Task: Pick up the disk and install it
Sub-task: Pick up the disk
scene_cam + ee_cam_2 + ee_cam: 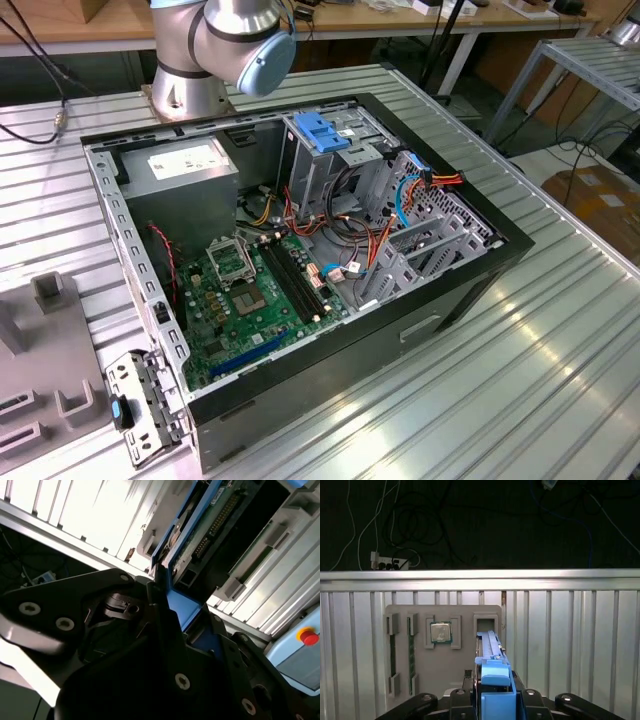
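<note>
Disk stands on edge in my claw, clenched on its blue carrier rail in the first wrist view. Beyond it I see a grey parts tray with a processor on the ribbed tabletop.

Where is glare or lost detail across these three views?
Second wrist view: table blown out, foreground near black. Exterior view: soft glare on the table. First wrist view: disk evenly lit, background dark.
</note>
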